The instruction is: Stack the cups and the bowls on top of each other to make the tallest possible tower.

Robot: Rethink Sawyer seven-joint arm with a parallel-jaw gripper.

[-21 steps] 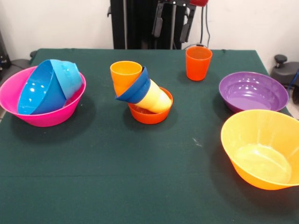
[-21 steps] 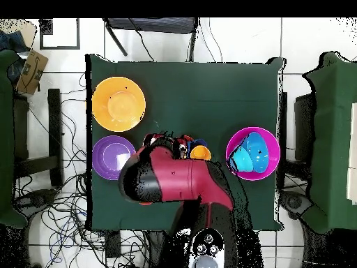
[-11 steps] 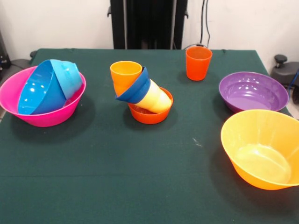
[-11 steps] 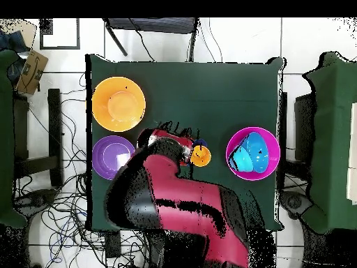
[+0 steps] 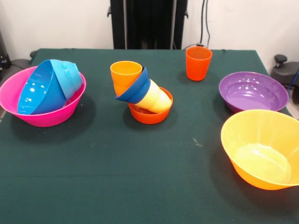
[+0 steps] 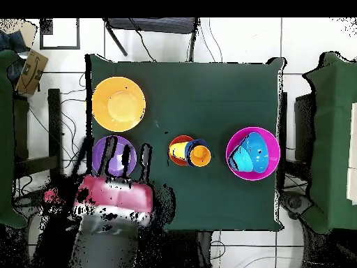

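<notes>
End effector: out of the front view; overhead your arm (image 6: 111,199) is a blur by the purple bowl (image 6: 114,156), so grip can't be told.
Tower (image 5: 141,93): mid-counter (image 5: 140,158), toppled, leaning in its red bowl (image 5: 149,113).
Spare cup (image 5: 198,63): upright, apart.
Risk: grab that slanted stack and pieces likely slide off.

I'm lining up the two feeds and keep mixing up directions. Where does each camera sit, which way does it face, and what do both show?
Front view: across the table, facing the robot's side, looking down on the green table; only the black pedestal shows, no gripper.
Overhead view: above the table, looking straight down; the red arm blurs the lower left.
Both views show the toppled tower, pink bowl, purple bowl and yellow-orange bowl, with sides mirrored.
</notes>
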